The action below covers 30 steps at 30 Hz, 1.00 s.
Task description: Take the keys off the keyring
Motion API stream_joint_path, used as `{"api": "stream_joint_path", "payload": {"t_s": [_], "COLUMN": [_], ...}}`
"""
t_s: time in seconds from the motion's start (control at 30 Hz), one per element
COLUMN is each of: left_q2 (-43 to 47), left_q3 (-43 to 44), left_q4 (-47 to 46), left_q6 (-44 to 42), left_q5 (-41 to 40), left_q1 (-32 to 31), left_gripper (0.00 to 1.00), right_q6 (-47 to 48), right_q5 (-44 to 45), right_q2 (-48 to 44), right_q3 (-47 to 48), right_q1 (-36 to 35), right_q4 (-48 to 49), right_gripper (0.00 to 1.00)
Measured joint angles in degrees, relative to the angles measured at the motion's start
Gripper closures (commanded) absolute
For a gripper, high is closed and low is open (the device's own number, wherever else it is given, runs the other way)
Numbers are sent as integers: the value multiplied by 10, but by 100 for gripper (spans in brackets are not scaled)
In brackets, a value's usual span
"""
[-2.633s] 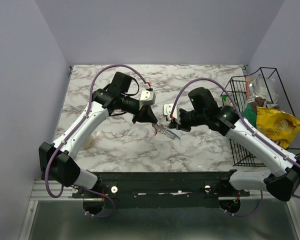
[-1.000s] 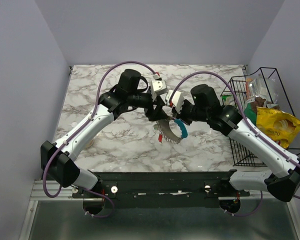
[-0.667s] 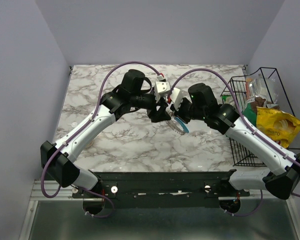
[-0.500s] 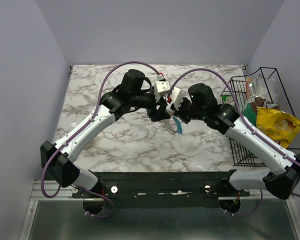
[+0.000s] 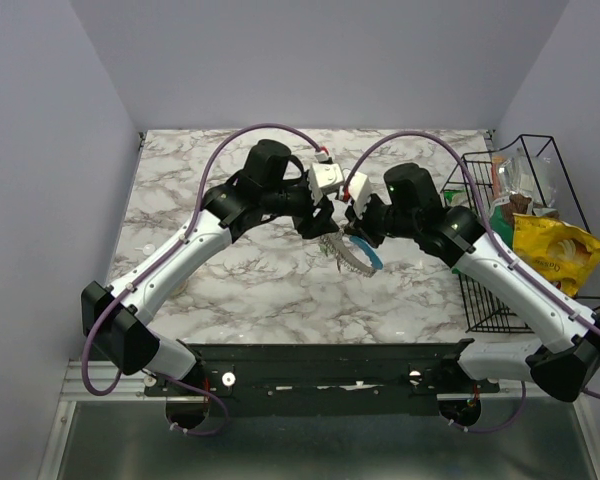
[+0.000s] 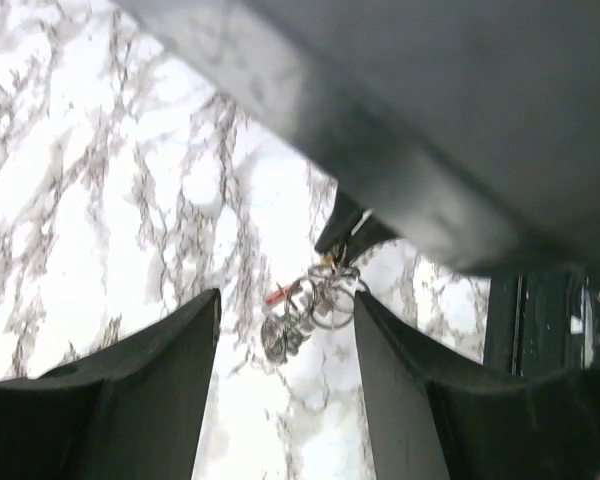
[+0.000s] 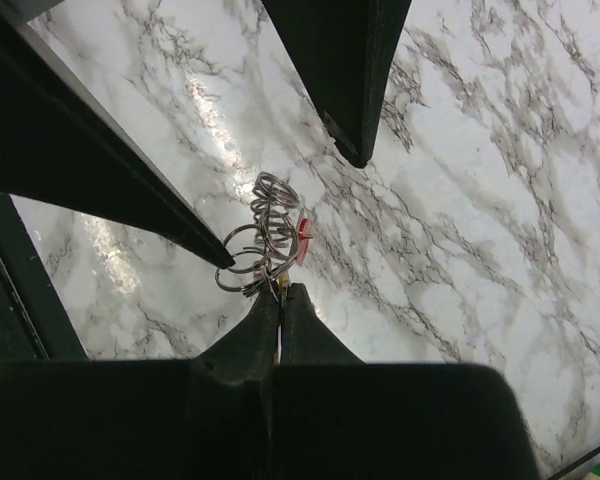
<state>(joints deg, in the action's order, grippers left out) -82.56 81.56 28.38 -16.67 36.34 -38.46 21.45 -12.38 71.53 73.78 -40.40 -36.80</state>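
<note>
Marble worktop (image 5: pixel 230 280). Two arms meet above its middle, closer than a second ago. The right gripper (image 7: pixel 279 300), jaws clenched, holds the keyring (image 5: pixel 356 258) well above the surface. The left gripper (image 6: pixel 287 300) has moved in, jaws open but narrowing around the dangling keys (image 7: pixel 301 230), likely readying to pull one off. None looks removed yet.

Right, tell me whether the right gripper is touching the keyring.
Touching. The right wrist view shows the right gripper shut, with the wire loops of the keyring pinched between its fingertips.
</note>
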Motion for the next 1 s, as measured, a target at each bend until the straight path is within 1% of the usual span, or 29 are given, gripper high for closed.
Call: {"api": "stream_joint_path", "payload": {"t_s": [0.23,0.47,0.57,0.63,0.67,0.77,0.87,1.0], "left_q2": [0,2,5,7,8,8,7,3], "left_q3": [0,1,0,-4,-6,-18,-22,-22], "left_q4": [-11,-6,11,21,27,34,34,17], "left_q6": [-16,-25,-37,-46,-49,-52,-48,-33], "left_q5": [3,6,14,19,21,21,15,-18], "left_q1": [-10,-14,-20,-24,-27,-40,-48,-52], "left_gripper": [37,45,45,42,36,30,29,29], "right_q6": [1,-10,-19,-24,-26,-33,-36,-37], "right_q5": [-50,-50,-49,-48,-47,-47,-47,-47], "right_q2": [-21,-25,-25,-25,-25,-23,-20,-18], "right_q3": [0,0,0,0,0,3,11,11], "right_q1": [14,31,40,43,44,47,48,49], "right_q4": [-23,-24,-18,-10,-7,-2,-1,3], "right_gripper": [99,99,99,99,99,99,99,99]}}
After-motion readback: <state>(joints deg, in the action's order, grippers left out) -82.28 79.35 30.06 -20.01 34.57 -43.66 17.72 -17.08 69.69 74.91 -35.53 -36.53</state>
